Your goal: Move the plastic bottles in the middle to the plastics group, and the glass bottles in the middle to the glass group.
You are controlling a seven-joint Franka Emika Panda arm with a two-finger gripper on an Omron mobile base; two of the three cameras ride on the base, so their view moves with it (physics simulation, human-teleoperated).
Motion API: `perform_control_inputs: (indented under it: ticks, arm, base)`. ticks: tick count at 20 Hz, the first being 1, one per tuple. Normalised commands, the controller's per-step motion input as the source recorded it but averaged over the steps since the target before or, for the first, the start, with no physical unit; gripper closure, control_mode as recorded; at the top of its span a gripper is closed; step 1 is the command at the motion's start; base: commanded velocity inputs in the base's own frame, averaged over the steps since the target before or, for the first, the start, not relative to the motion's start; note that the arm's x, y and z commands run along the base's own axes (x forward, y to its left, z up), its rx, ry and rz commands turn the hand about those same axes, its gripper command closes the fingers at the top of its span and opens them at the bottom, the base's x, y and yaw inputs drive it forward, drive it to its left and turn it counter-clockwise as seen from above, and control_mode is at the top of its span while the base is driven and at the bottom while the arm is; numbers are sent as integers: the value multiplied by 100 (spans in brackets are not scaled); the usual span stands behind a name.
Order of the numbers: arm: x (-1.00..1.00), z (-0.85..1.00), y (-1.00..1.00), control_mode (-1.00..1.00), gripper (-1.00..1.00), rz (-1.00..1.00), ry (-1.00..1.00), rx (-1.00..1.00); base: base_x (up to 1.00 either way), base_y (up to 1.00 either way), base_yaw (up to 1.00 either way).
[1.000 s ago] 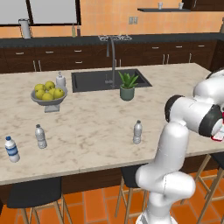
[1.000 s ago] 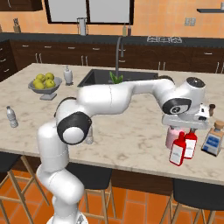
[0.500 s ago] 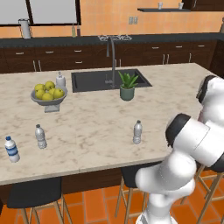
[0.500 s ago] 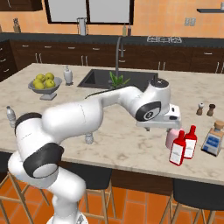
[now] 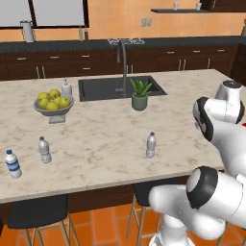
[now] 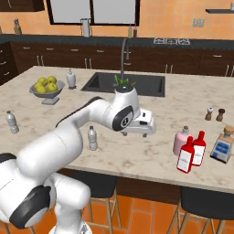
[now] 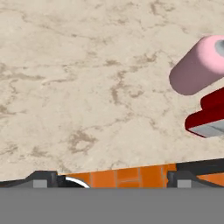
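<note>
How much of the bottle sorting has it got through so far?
Glass looks done: the pink bottle and red bottles stand together at the right. The end effector is open, empty. Left: the ribbed water bottle, alone mid-counter, far from the plastics group.

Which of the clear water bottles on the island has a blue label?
The blue-labelled water bottle, at the counter's far left end near the front edge. The plain bottle beside it and the lone middle bottle are bare greyish plastic.
</note>
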Motion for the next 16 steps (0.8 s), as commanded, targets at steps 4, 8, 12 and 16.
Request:
perform_control_inputs:
  ticks: [4,8,12,16]
  arm:
    - [18,0,100,-100,-100,-10,1,6]
    - [18,2,100,-100,-100,-12,0,9]
    - [14,2,100,-100,-100,-3,1,11]
    - [21,3,97,-100,-100,0,2,13]
  base:
    - [0,0,0]
    - [0,0,0]
    - [0,0,0]
    - [0,0,0]
